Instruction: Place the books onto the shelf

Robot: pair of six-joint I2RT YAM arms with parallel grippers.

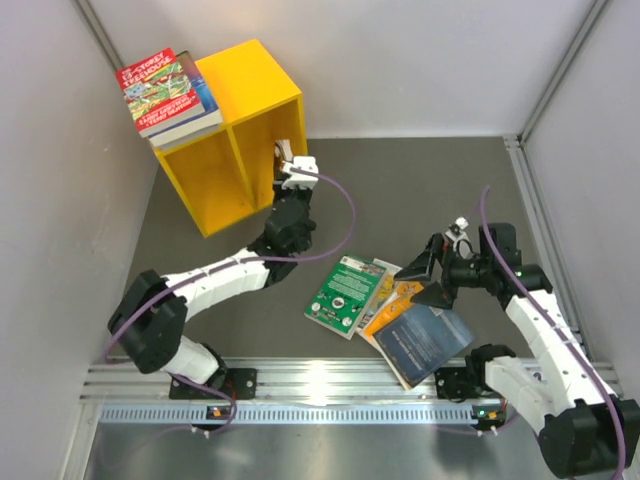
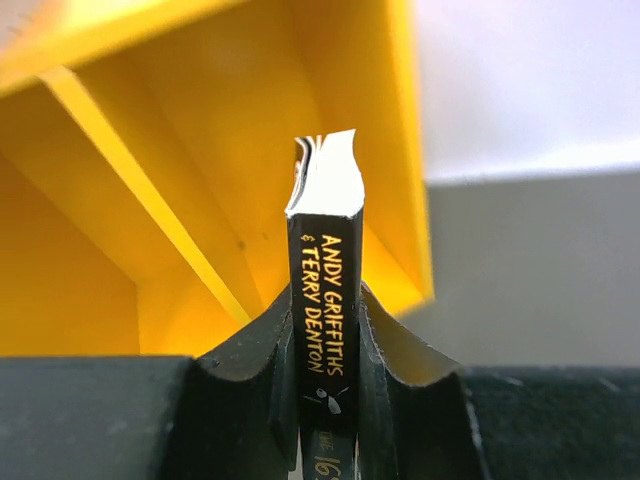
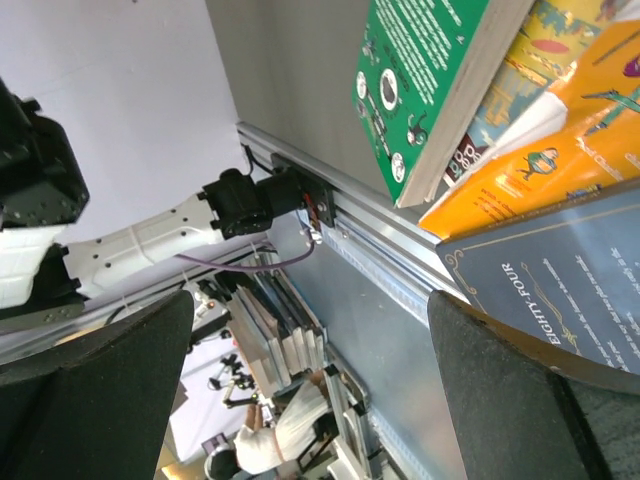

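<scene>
Left hand (image 2: 325, 297) pinches a thin black-spined book (image 2: 325, 250) lettered in gold.

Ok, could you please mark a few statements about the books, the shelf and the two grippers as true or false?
1. The left gripper is clamped on a black-spined book in front of the yellow shelf. True.
2. The right gripper holds the green book. False: its jaws are open and empty; the green book lies on the table.
3. A stack of books lies on top of the yellow shelf. True.
4. The dark blue book lies under the orange book. False: it lies on top of it.
</scene>
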